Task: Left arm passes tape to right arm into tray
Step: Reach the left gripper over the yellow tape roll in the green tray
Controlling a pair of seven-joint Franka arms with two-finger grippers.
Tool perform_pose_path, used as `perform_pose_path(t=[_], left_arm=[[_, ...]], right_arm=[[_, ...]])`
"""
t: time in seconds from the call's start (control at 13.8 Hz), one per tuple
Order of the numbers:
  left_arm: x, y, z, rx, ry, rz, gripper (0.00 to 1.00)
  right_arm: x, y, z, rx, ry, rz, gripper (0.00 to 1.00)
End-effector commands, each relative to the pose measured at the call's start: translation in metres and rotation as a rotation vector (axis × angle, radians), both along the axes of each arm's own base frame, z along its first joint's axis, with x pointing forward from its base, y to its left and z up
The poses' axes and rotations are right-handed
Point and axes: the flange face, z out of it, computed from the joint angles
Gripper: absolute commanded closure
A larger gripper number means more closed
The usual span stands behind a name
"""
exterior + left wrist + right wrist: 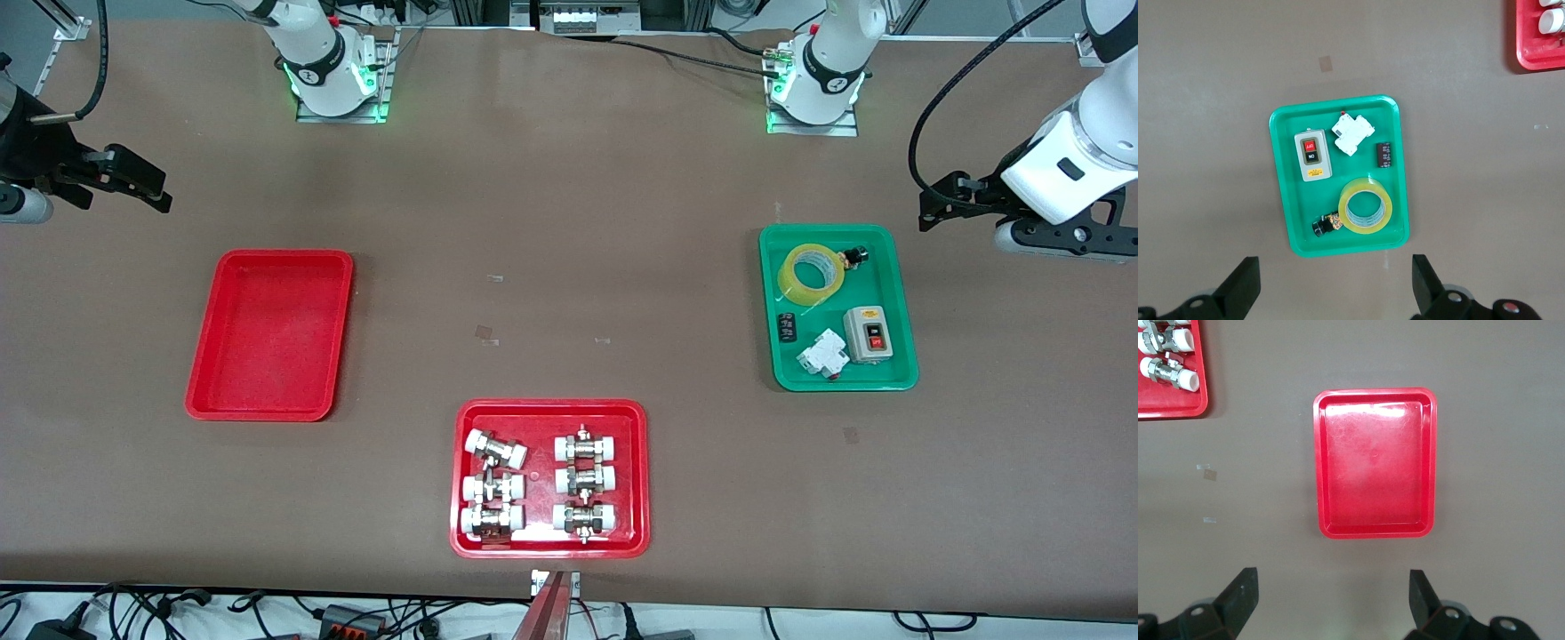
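The tape [791,280], a yellow translucent roll, lies flat in a green tray [876,267] toward the left arm's end of the table. It also shows in the left wrist view [1365,229]. My left gripper [942,200] hangs open and empty over bare table beside the green tray [1288,127]; its own view [1335,287] shows nothing between the fingers. The plain red tray [271,333] sits empty toward the right arm's end. My right gripper [142,182] hangs open and empty over bare table beside it, and the tray [1375,463] fills the right wrist view above the gripper [1331,600].
The green tray also holds a grey switch box [867,335], a white breaker [822,354], a small black part [786,326] and a black-and-gold part [853,258] touching the tape. A red tray of pipe fittings [549,478] lies near the front edge.
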Motion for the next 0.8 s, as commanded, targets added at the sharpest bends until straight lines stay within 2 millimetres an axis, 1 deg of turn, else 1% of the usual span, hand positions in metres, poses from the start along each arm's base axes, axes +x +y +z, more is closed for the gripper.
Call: perform_pose_path(t=[0.0, 0.22, 0.29, 0.36, 0.51, 0.58, 0.65, 0.72], left_arm=[[-0.003, 0.006, 0.002, -0.015, -0.003, 0.020, 0.00], [-0.001, 0.008, -0.003, -0.016, 0.008, 0.024, 0.00], [0.004, 0.008, -0.014, -0.018, 0.028, 0.022, 0.00], [0.011, 0.009, -0.032, -0.022, 0.064, 0.019, 0.00], [0.022, 0.010, -0.060, -0.028, 0.107, 0.021, 0.00], [0.025, 0.012, -0.068, -0.029, 0.119, 0.023, 0.00], [0.030, 0.014, -0.086, -0.030, 0.137, 0.028, 0.00], [0.034, 0.015, -0.111, -0.033, 0.149, 0.030, 0.00]], right_arm=[[0.001, -0.001, 0.005, 0.002, -0.011, 0.018, 0.00], [0.001, -0.001, 0.004, 0.002, -0.008, 0.018, 0.00], [0.001, -0.001, 0.004, 0.002, -0.008, 0.021, 0.00], [0.001, -0.001, 0.003, 0.002, -0.006, 0.021, 0.00], [0.001, -0.001, 0.003, 0.003, -0.006, 0.021, 0.00], [0.001, -0.001, 0.003, 0.002, -0.006, 0.019, 0.00], [0.001, -0.001, 0.003, 0.002, -0.006, 0.019, 0.00], [0.001, -0.001, 0.003, 0.002, -0.006, 0.019, 0.00]])
